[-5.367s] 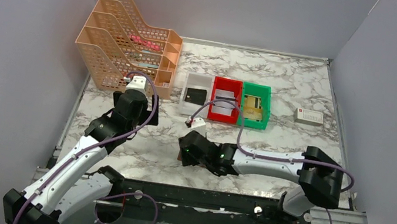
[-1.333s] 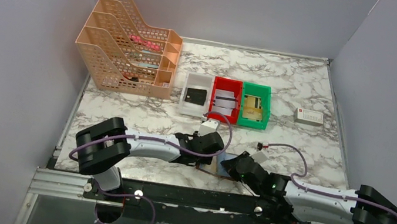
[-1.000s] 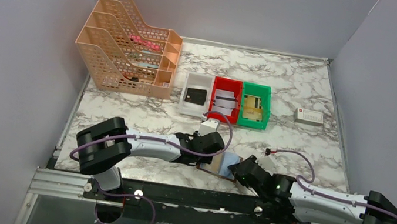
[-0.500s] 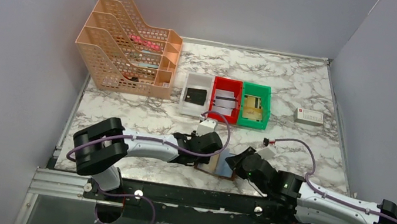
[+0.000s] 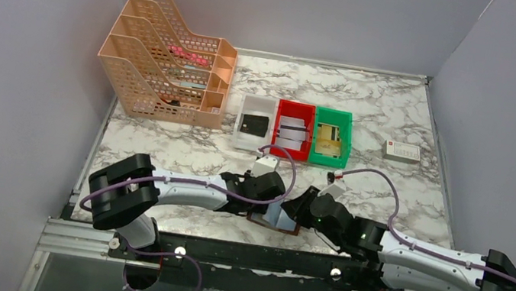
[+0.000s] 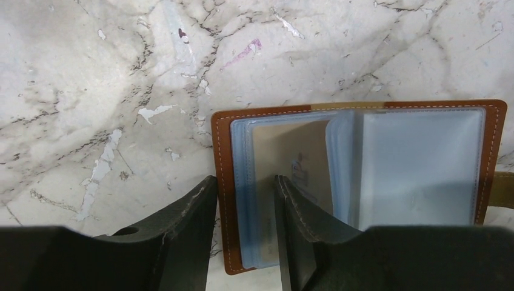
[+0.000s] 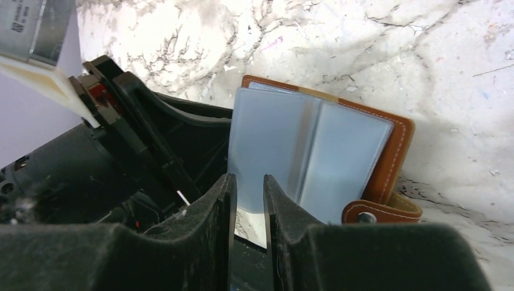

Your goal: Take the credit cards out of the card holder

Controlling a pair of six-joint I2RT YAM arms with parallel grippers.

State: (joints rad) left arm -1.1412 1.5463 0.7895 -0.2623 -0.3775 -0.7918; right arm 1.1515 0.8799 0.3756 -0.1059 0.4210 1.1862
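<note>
Nearest, by the table's (image 5: 400, 105) near edge: card holder (image 6: 363, 163) lying open, pale blue sleeves (image 7: 273, 139) fanned, a tan card (image 6: 291, 157) tucked in one. On its left, left gripper (image 6: 242, 200), jaws partway apart astride the cover edge. On its right, right gripper (image 7: 247, 188), narrow gap over a sleeve; gripping or not, cannot tell. Farther: white bin (image 5: 258, 99), red bin (image 5: 296, 104), green bin (image 5: 335, 111) with loose credit cards (image 5: 253, 123); orange rack (image 5: 163, 62) far left.

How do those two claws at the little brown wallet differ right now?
The left gripper has its jaws partway open, straddling one cover edge of the card holder; the right gripper has them nearly together at the pale blue sleeves. The left gripper reaches in from the left, the right gripper from the right. Both are black, two-fingered and at the open card holder.
</note>
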